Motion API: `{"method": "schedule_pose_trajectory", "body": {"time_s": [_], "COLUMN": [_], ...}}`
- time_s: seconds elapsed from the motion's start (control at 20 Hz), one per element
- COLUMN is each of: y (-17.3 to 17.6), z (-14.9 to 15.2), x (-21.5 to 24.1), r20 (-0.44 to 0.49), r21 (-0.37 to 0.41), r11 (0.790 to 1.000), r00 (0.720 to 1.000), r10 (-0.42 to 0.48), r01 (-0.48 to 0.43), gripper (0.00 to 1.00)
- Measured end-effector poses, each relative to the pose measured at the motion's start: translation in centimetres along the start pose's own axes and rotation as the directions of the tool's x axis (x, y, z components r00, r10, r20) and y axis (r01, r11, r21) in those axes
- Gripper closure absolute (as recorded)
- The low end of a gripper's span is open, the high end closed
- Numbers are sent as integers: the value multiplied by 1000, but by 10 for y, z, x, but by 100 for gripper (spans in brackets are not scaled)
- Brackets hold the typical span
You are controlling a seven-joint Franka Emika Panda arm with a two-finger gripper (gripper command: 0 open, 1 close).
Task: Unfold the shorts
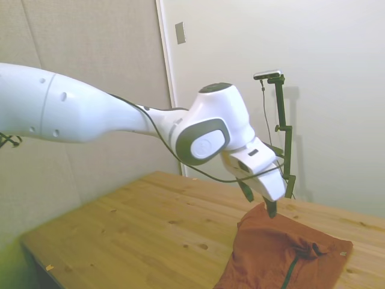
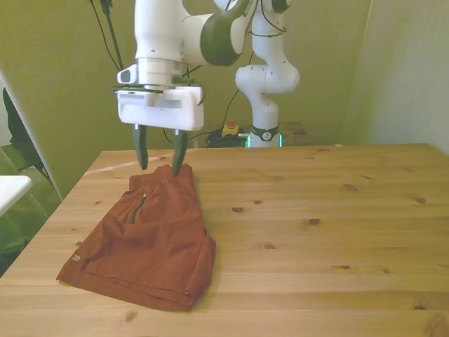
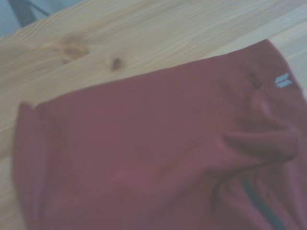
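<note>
Markings: you can see a small pale logo of slanted bars near one hem corner of the shorts (image 3: 283, 80); in the wrist view it is too blurred to read, and in the front view the same pale mark sits at the corner nearest the front view's left, also unreadable

Shorts: you have the shorts (image 2: 151, 242) lying folded on the wooden table (image 2: 323, 232), on the front view's left half, near the table's front edge

Fabric: soft rust-orange cloth, matte, with gentle creases and a doubled layer showing along the edge toward the front view's right

Detail: a dark stripe or drawstring (image 2: 137, 208) runs down from the upper end of the garment; in the side view it reads as a dark line (image 1: 292, 267) with a small knotted fold beside it

Shape: roughly a slanted rectangle, narrower at the end under the arm, wider at the hem end

Pincer: your gripper (image 2: 161, 154) hangs fingers-down over the upper end of the shorts, its two dark fingers spread apart with nothing between them; one fingertip (image 2: 179, 167) hovers well above the top edge of the cloth, the other stands beside it above bare wood

Side view: the gripper (image 1: 270, 208) hovers above the far edge of the shorts (image 1: 283, 253)

Table: pale knotty pine planks, smooth, with dark knots scattered across the surface

Arm: glossy white casing with grey joint caps
</note>
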State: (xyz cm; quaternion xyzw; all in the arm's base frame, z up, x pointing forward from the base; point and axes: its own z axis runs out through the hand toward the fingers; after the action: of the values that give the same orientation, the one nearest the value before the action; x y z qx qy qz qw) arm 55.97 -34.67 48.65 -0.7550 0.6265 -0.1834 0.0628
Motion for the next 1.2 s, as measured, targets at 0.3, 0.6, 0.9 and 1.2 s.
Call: {"method": "schedule_pose_trajectory", "body": {"time_s": [0.3, 0.6, 0.9, 1.2], "y": [4, -25, -33, -28], "z": [46, 100, 125, 148], "x": [70, 79, 81, 76], "r20": [-22, 26, 66, 88], "r21": [12, 6, -8, -32], "r11": [995, 993, 992, 991], "r00": [995, 993, 990, 988], "r10": [101, 118, 125, 129], "r01": [-100, -118, -125, -127], "gripper": [0, 0, 0, 0]}}
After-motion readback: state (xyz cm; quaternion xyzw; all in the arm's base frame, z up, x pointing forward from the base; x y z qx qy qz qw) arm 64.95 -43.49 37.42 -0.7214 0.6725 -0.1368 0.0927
